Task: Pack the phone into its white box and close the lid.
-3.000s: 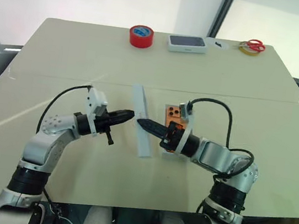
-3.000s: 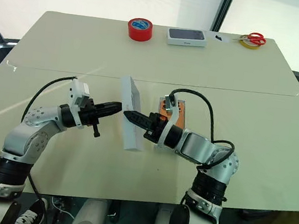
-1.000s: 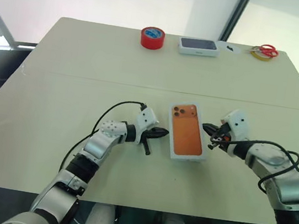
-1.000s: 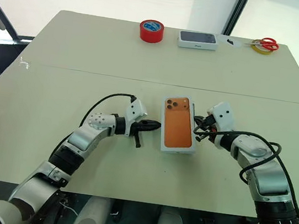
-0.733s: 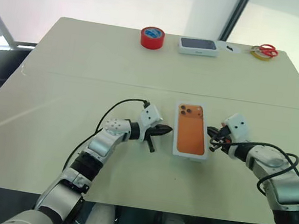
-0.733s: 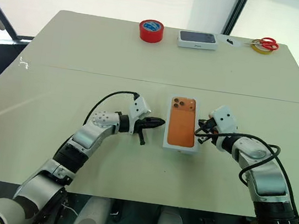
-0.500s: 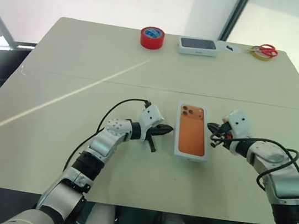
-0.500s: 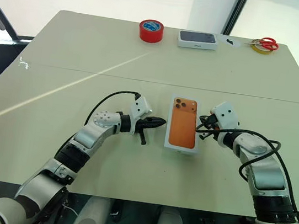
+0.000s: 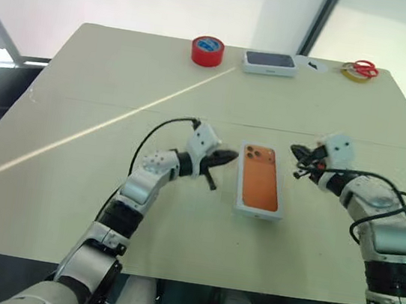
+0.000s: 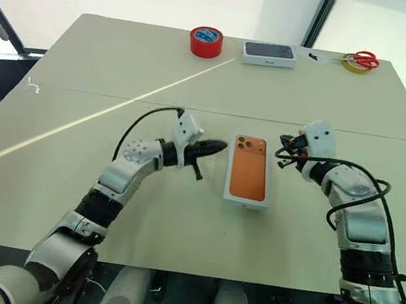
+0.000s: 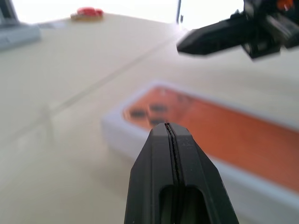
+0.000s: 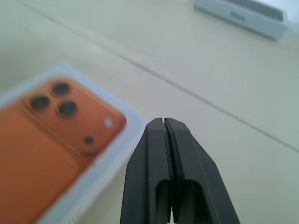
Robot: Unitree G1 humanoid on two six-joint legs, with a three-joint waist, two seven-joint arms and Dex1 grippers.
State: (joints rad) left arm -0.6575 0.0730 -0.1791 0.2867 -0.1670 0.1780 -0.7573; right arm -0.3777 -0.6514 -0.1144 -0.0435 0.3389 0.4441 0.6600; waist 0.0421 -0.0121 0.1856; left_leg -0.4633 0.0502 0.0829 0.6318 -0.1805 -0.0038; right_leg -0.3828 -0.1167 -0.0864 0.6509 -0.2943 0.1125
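Observation:
The white box [image 9: 241, 190] lies flat mid-table between my two arms. Its top shows an orange phone back [image 9: 261, 179] with three dark lenses at the far end, framed by a white border. I cannot tell whether that orange face is the phone itself or a picture on the lid. My left gripper [image 9: 231, 156] hovers shut just left of the box's far end, pointing right. My right gripper [image 9: 295, 148] hovers shut just right of that end, pointing left. Neither touches the box. The wrist views show the box [image 11: 233, 135] [image 12: 42, 154] below each shut tip.
At the table's far edge stand a red tape roll [image 9: 207, 50], a white box with a dark phone picture [image 9: 270, 62] on top, and red scissors [image 9: 360, 67] on a yellow ring. A seam [image 9: 119, 105] crosses the tabletop.
Both shut grippers have moved toward the table's far side and drawn slightly away from the box's sides. The box has been squared up from a slight tilt and now lies still.

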